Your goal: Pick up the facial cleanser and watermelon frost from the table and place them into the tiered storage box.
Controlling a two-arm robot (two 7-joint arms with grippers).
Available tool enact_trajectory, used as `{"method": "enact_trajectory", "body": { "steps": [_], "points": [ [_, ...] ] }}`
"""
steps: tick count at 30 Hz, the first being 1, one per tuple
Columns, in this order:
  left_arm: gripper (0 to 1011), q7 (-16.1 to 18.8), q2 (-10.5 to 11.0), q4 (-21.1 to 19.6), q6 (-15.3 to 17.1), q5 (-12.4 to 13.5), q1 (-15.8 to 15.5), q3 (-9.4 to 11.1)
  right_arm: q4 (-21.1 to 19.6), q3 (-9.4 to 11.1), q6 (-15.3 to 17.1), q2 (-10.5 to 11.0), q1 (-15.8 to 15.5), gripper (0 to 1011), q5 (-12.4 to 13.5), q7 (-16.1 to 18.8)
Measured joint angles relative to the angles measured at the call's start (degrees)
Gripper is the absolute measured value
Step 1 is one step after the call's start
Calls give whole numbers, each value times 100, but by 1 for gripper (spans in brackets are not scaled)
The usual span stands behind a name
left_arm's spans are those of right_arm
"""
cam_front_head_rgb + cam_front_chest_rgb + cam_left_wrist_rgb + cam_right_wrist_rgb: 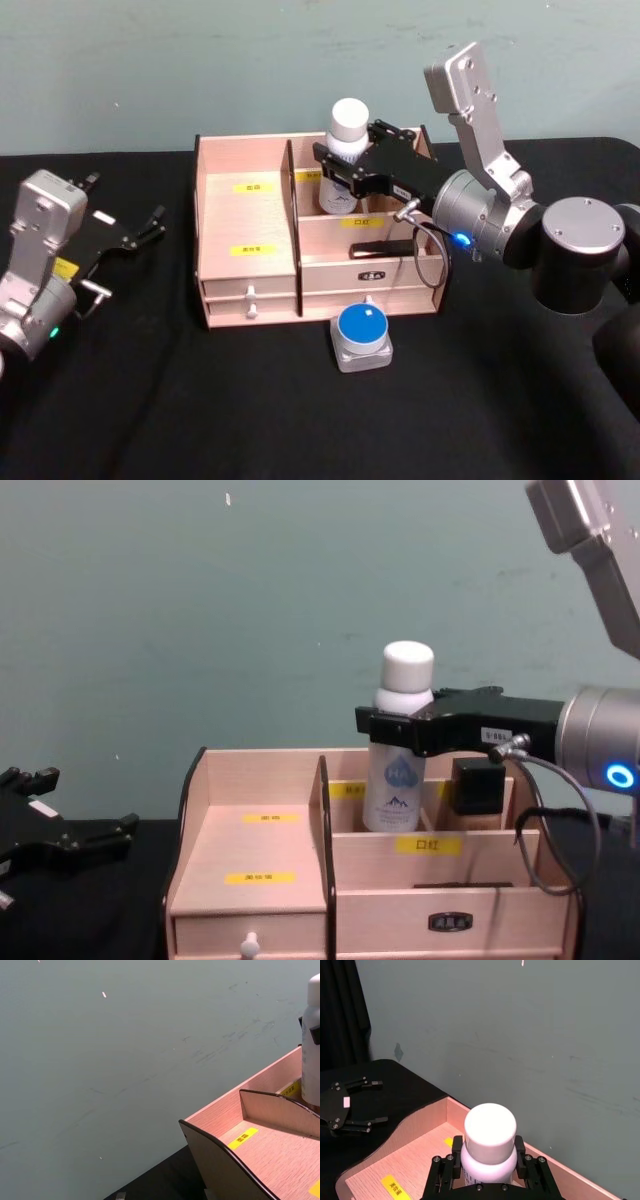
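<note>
- Nearest the camera sits the watermelon frost [361, 335], a small square grey case with a round blue top. It rests on the black-clothed bench [200, 400] just in front of the tiered storage box [246, 160], below the right-hand drawer.
- That tiered storage box is a wide pale-wood organiser with dark-edged curved sides, stepped compartments, yellow labels and small front drawers.
- The facial cleanser [400, 770], a white plastic bottle with a rounded white cap and a blue mountain mark, is held upright. It is in the box's rear compartment, just right of the tall middle divider.
- Its base shows just above a lower front wall, so it is still held up off the compartment floor.
- The right gripper [340, 160] reaches in over the box's right side. Its black fingers [445, 1167] are closed on the bottle's shoulder, one on each side, just under the cap.
- A small black block [475, 785] sits in the same rear compartment, just right of the bottle.
- The left gripper [152, 226] is left of the box, well apart from it. Its fingers are spread wide and hold nothing.
</note>
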Motion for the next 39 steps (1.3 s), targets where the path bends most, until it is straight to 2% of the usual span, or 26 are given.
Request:
{"method": "enact_trajectory", "body": {
  "steps": [12,23,34,37,39],
  "points": [
    [1009,0,0,0,0,0,0,0,288,-11,-15,-69,67,601,-2,87],
    [1010,0,0,0,0,0,0,0,715,-116,9,-152,213,601,74,253],
    [1010,0,0,0,0,0,0,0,730,-123,19,-154,224,602,73,259],
    [1010,0,0,0,0,0,0,0,720,-122,19,-154,219,635,75,259],
    [1010,0,0,0,0,0,0,0,716,-121,19,-153,216,717,76,259]
  ]
}}
